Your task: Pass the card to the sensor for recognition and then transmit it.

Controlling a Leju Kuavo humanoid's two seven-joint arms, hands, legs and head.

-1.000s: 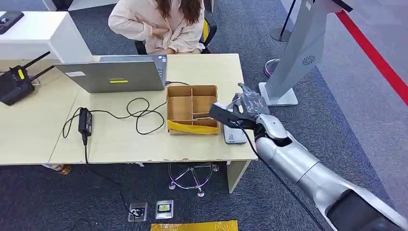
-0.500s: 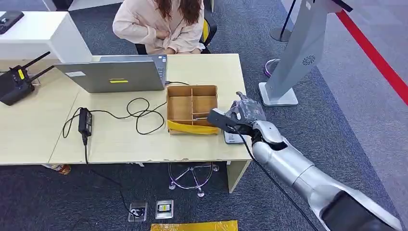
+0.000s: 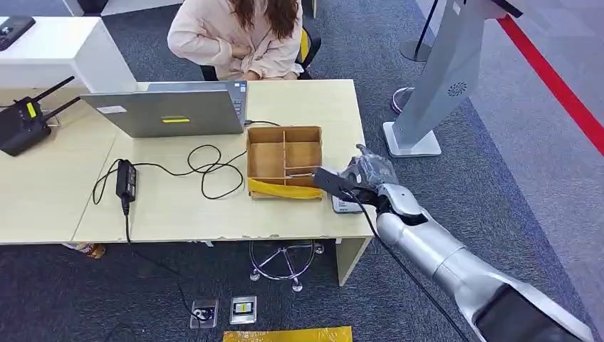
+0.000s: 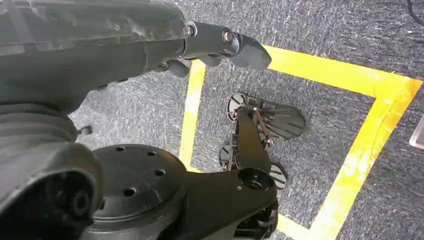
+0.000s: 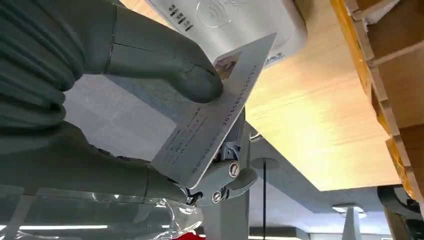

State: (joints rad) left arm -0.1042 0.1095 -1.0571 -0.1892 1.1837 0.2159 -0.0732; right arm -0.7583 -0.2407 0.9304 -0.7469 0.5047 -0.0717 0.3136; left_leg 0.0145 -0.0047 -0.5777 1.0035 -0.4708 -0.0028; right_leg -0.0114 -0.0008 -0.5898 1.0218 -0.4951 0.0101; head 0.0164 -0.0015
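Note:
My right hand (image 3: 365, 174) hovers over the desk's right end and pinches a white printed card (image 5: 212, 112) between thumb and fingers. In the head view the wrist camera looks dark and juts left toward the wooden box. Just under the hand lies the white card sensor (image 3: 345, 204), close to the desk's front right corner. The right wrist view shows the sensor (image 5: 235, 20) with its contactless mark a short way beyond the card's edge. My left hand (image 4: 150, 47) hangs over the floor with fingers open and nothing in them.
A wooden divided box (image 3: 284, 161) with a yellow strip stands left of the sensor. A laptop (image 3: 171, 110), a black cable and power adapter (image 3: 126, 178) lie further left. A person (image 3: 238, 35) sits behind the desk (image 3: 178, 206). A grey kiosk stand (image 3: 441, 78) rises at the right.
My right hand with the card has moved down and toward the desk's front edge, closer over the sensor. The person has shifted a little.

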